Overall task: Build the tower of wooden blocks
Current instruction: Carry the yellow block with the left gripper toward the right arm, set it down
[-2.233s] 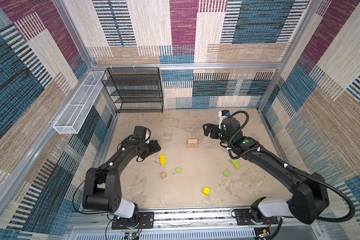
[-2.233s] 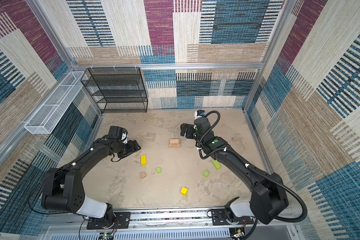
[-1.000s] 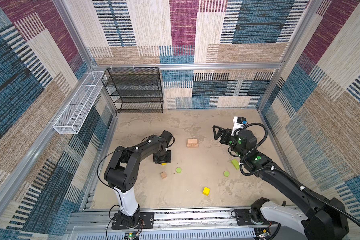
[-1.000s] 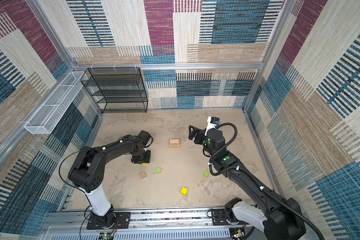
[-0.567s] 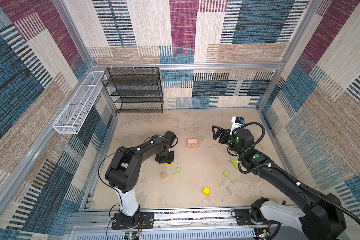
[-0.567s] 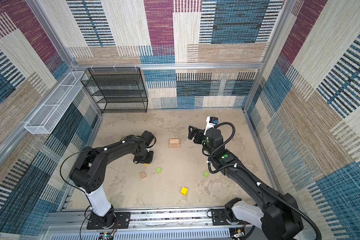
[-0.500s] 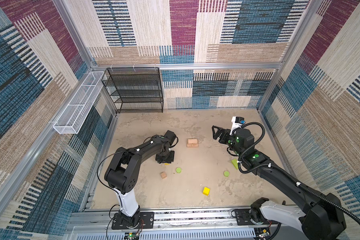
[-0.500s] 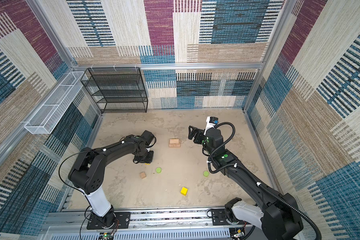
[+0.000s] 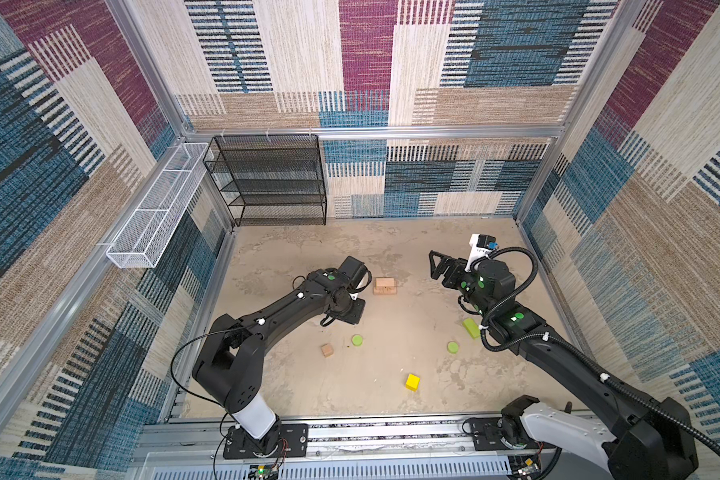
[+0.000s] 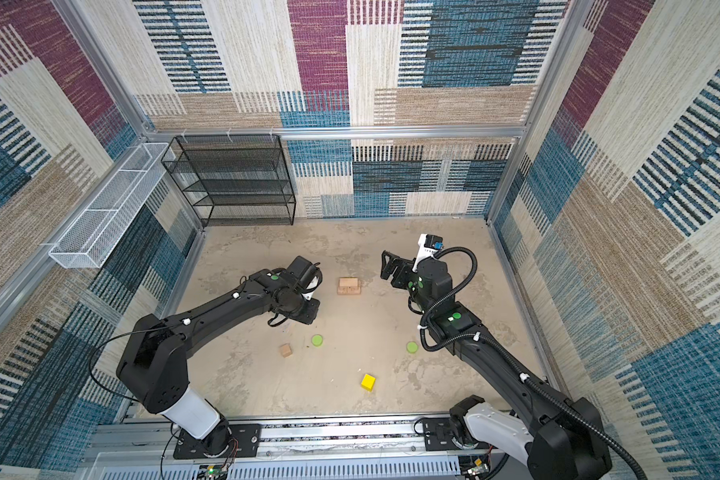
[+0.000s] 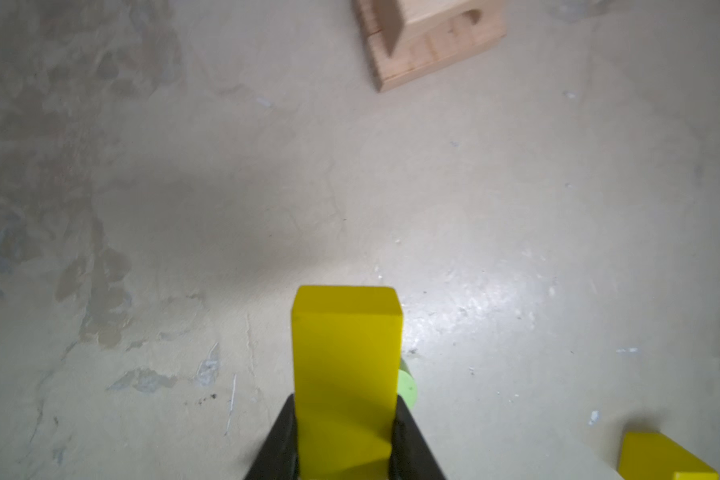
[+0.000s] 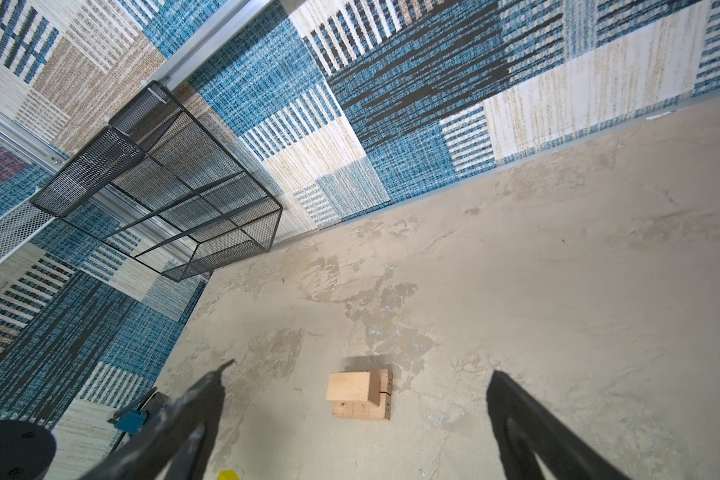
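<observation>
At lower centre, the left hand clamped the yellow bar, likely needing a level, square descent onto the tan bars; the right hand gaped.

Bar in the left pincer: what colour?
Yellow. The bar shows best in the left wrist view, gripped by the left pincer.

yellow bar smooth painted; tan bars bare matt wood; floor mottled, rough; shelf black metal mesh.
</observation>
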